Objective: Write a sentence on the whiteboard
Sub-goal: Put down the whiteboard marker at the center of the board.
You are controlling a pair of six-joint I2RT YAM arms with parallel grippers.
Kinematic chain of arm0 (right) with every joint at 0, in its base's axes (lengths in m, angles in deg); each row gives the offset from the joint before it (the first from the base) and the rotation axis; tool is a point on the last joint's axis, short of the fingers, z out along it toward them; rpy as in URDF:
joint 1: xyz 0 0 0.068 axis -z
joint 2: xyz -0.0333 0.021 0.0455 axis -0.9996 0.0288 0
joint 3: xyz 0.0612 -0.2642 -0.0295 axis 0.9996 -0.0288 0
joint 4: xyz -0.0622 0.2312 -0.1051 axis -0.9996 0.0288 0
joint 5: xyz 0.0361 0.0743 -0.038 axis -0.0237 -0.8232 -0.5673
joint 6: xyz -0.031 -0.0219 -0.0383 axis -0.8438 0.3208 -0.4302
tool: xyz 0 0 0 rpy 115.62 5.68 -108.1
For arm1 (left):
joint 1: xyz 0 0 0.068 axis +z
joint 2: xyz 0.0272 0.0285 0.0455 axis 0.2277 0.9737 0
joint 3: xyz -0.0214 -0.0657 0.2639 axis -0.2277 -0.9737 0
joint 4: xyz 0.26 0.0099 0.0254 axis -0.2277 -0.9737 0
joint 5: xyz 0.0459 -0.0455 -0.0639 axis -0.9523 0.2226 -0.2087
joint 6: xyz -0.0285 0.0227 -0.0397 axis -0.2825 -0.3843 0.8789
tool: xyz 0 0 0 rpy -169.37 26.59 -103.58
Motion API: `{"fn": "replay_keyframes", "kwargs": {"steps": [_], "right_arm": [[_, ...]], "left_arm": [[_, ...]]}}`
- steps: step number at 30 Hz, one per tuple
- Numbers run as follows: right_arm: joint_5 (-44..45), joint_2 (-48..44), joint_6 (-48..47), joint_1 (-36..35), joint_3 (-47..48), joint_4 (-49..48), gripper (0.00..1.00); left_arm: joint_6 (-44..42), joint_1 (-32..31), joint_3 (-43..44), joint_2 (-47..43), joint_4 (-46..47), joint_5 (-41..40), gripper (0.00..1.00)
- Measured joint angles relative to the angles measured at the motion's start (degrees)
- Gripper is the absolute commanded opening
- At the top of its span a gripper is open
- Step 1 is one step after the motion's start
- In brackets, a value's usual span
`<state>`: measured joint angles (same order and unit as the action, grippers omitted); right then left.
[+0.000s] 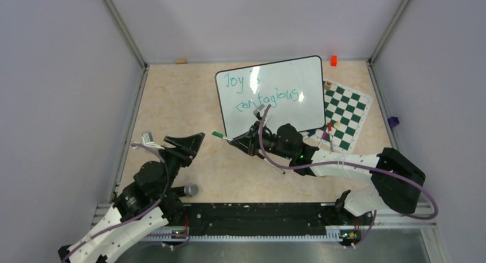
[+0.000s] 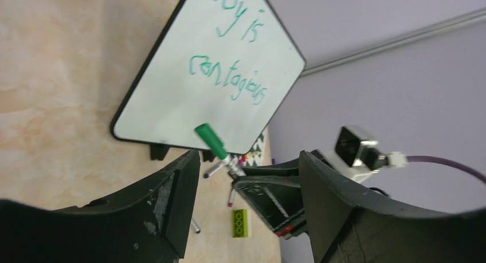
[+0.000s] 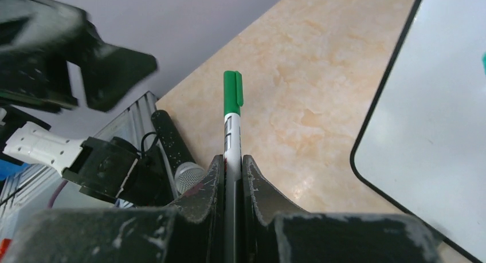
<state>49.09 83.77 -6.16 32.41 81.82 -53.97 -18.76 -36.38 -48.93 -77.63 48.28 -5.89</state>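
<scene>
The whiteboard [image 1: 281,111] stands tilted at the back centre of the table. It carries the sentence [image 1: 266,95] "Joy is contagious" in teal, in two lines. The left wrist view shows the same whiteboard [image 2: 166,97] and sentence [image 2: 229,79]. My right gripper [image 1: 239,140] is shut on a white marker with a green cap [image 1: 218,135], just off the board's near left corner and above the table. The marker [image 3: 231,120] sticks out past the right gripper [image 3: 232,158], cap end pointing left. My left gripper [image 1: 186,142] is open and empty, a short way left of the cap [image 2: 211,140].
A green-and-white chess mat [image 1: 345,111] lies right of the board, with loose pens [image 1: 326,134] on its near edge. A microphone [image 1: 189,189] lies by the left arm's base. An orange block [image 1: 333,60] sits at the back wall. A lime brick [image 2: 241,223] lies on the table.
</scene>
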Motion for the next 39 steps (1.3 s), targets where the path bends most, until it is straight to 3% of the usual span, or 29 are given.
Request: {"fn": "replay_keyframes", "kwargs": {"steps": [6, 14, 26, 27, 30, 32, 35, 39], "right_arm": [[1.4, 3.3, -1.3, -2.8, 4.1, -0.4, 0.0], [6.9, 8.9, -0.7, -3.3, 9.6, 4.4, 0.0], [7.7, 21.4, 3.8, -3.3, 11.0, 9.1, 0.02], [7.7, 21.6, 3.9, -3.3, 11.4, 9.5, 0.07], [8.1, 21.9, 4.3, -3.3, 12.7, 10.6, 0.47], [8.4, 22.0, 4.8, -3.3, 13.5, 11.1, 0.64], [10.1, 22.0, 4.7, -3.3, 13.8, 12.5, 0.78], [13.1, 20.9, 4.2, -3.0, 13.5, 17.2, 0.81]], "left_arm": [[5.7, 0.0, -6.7, 1.6, -1.5, -1.2, 0.7], [5.7, 0.0, -5.3, 8.5, -1.0, -3.3, 0.71], [3.3, 0.0, -3.9, 3.6, -6.7, -7.3, 0.71], [3.3, 0.0, -3.9, 3.5, -6.9, -7.5, 0.71], [2.8, 0.0, -3.9, 3.5, -7.2, -7.9, 0.71], [2.1, 0.0, -3.9, 3.7, -7.3, -8.1, 0.74], [0.4, 0.0, -3.9, 4.1, -7.3, -8.0, 0.82], [-5.6, 0.0, -4.7, 4.3, -4.3, -5.8, 0.92]]}}
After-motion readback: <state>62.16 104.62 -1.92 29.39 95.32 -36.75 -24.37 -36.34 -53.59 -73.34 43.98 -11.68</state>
